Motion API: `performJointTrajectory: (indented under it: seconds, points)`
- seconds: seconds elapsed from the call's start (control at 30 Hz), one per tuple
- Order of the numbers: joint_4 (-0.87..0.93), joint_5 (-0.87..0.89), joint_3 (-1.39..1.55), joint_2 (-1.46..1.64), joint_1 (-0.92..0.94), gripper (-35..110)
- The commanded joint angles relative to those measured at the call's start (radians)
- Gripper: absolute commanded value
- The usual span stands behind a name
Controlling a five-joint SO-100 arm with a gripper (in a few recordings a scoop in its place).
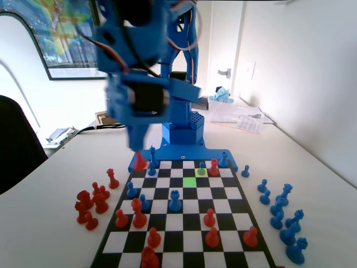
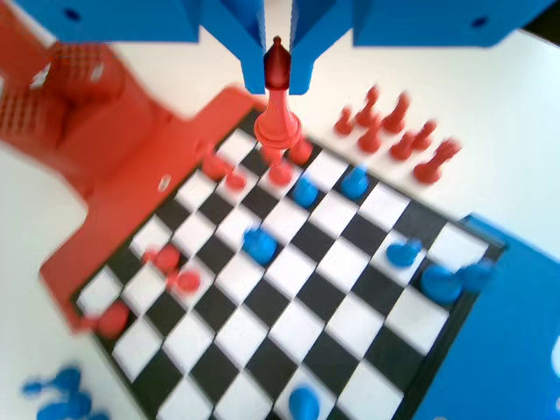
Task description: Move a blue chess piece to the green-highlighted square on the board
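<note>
The claw (image 2: 276, 77) was clamped on the dark pointed top of a tall red piece (image 2: 278, 118), which hung upright between the two jaws, base down, lifted clear above the board (image 2: 289, 289). In the fixed view the same red piece (image 1: 139, 159) showed blurred under the raised arm, over the board's far left corner.

A blue pawn (image 1: 201, 169) stood upright on the yellow square (image 1: 201, 172) in the second row from the far edge, its long axis vertical, ball head up. A red piece (image 1: 213, 167) stood just right of it. The green square (image 1: 189, 181) lay one row nearer the camera and one file to the left in the fixed view, touching the yellow square corner to corner, with nothing on it.

Other blue pieces stood on the left half of the board in that view, and red pieces in the near rows. Off the board, captured red pieces (image 1: 92, 202) clustered on the desk (image 1: 50, 223) at the left, and blue ones (image 1: 281, 212) at the right.
</note>
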Motion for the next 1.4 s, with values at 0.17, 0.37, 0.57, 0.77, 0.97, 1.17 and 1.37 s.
performJointTrajectory:
  seconds: [0.17,0.37,0.57,0.77,0.97,1.17,1.37]
  points:
    - [0.046,-0.054,-0.075,0.015,0.222,1]
    - [0.014,-0.11,-0.017,-0.032,0.382,1]
    - [-0.021,-0.144,-0.038,-0.158,0.502,1]
    - [-0.038,-0.181,-0.08,-0.253,0.569,1]
    - [-0.11,-0.181,-0.106,-0.373,0.588,1]
    - [-0.189,-0.167,-0.121,-0.456,0.575,1]
    - [-0.272,-0.176,-0.067,-0.472,0.551,1]
